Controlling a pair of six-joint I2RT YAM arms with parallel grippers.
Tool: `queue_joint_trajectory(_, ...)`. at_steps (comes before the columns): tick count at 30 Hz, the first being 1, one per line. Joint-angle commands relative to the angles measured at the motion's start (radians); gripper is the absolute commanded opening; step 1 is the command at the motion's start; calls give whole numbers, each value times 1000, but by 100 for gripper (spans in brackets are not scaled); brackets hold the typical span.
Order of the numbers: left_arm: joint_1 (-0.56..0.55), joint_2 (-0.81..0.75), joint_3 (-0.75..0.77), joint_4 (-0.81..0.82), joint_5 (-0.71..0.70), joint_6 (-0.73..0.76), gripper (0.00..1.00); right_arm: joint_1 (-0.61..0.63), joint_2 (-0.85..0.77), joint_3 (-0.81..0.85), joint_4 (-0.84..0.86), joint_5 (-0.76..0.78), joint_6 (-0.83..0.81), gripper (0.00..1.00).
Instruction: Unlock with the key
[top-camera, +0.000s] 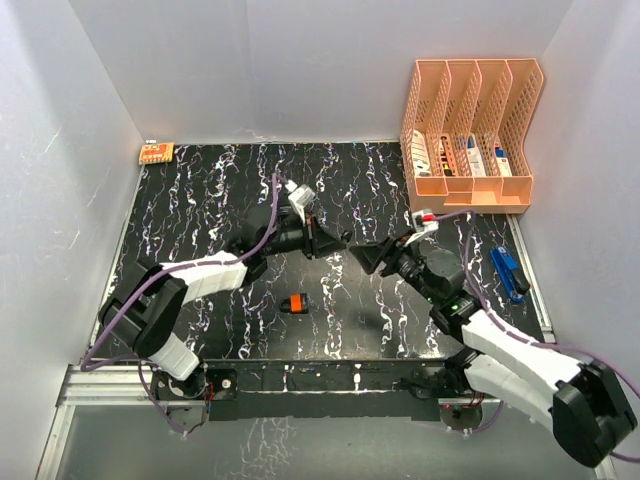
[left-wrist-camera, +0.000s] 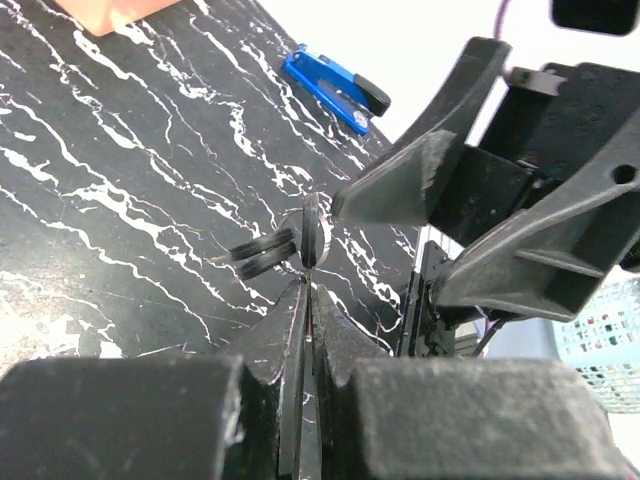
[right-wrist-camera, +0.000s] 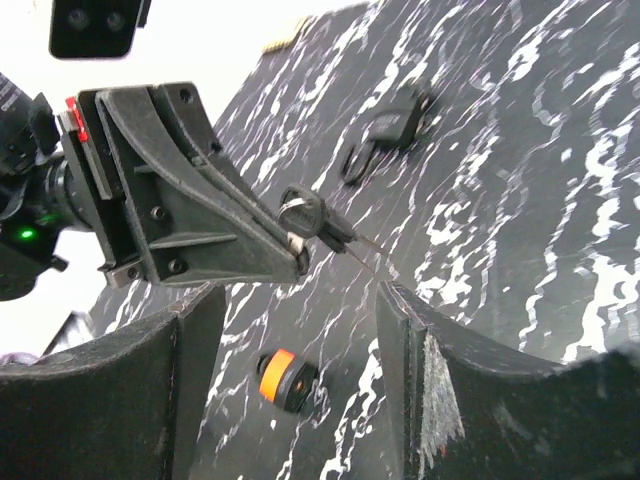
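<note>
Above the black marbled table (top-camera: 200, 200), I have the left gripper (left-wrist-camera: 310, 298) clamped on the key (right-wrist-camera: 318, 222), held in the air. Its blade juts sideways, crosswise to those fingers. My right gripper (right-wrist-camera: 300, 288) faces it, spread wide and empty.

Tally's in: two grippers, the left gripper (top-camera: 338, 241) and the right gripper (top-camera: 368, 257), and one key (right-wrist-camera: 312, 215)!
Also counted: one dark padlock-like piece (right-wrist-camera: 390, 125), one orange-and-black cylinder (top-camera: 292, 303), one blue stapler (top-camera: 508, 272), one peach rack (top-camera: 470, 130), one small orange card (top-camera: 156, 153).
</note>
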Motion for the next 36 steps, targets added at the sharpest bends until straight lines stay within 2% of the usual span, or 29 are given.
queue_joint_trajectory(1, 0, -50, 219, -705, 8, 147, 0, -44, -99, 110, -213, 138, -37, 60)
queue_joint_trajectory(8, -1, 94, 523, -1289, 70, 345, 0, -66, -79, 192, -387, 196, -84, 63)
queue_joint_trajectory(13, -1, 202, 701, -1700, 87, 506, 0, -79, -44, 213, -415, 167, -99, 64)
queue_joint_trajectory(17, -6, 283, 827, -1922, 61, 581, 0, -85, -16, 225, -417, 112, -114, 65)
queue_joint_trajectory(22, -8, 376, 954, -2071, 68, 620, 0, -86, 7, 206, -379, 13, -145, 66)
queue_joint_trajectory(29, -13, 393, 911, -2059, 59, 590, 0, -85, 26, 160, -307, -102, -167, 69)
queue_joint_trajectory(36, -17, 379, 935, -2051, 40, 562, 0, -73, 123, 166, -246, -242, -144, 74)
